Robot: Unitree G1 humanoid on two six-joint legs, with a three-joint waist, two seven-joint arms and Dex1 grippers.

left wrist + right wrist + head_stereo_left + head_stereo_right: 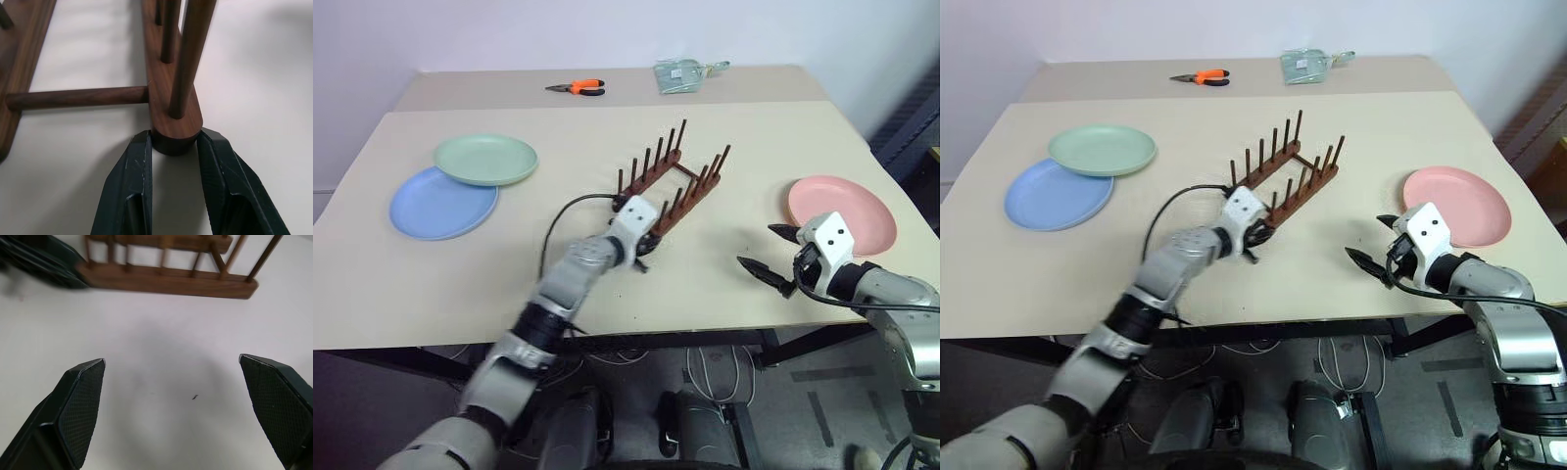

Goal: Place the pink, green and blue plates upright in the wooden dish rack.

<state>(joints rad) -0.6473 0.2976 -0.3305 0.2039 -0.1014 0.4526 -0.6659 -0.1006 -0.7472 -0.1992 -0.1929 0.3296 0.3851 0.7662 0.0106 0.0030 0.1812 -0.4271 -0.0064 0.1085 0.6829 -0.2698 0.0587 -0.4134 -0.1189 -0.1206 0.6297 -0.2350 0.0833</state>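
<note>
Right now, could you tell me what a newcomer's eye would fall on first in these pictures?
Probably the wooden dish rack in the middle of the table, with the left gripper closed on the rounded end of one rail. Next, the plates, none racked yet: the green plate overlapping the blue plate at far left, the pink plate at right, just beyond the open right gripper.

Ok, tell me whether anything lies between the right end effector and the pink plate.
Nothing visible does. The right end effector hangs open over bare table, and the pink plate lies just beyond it, with only tabletop between them.
</note>
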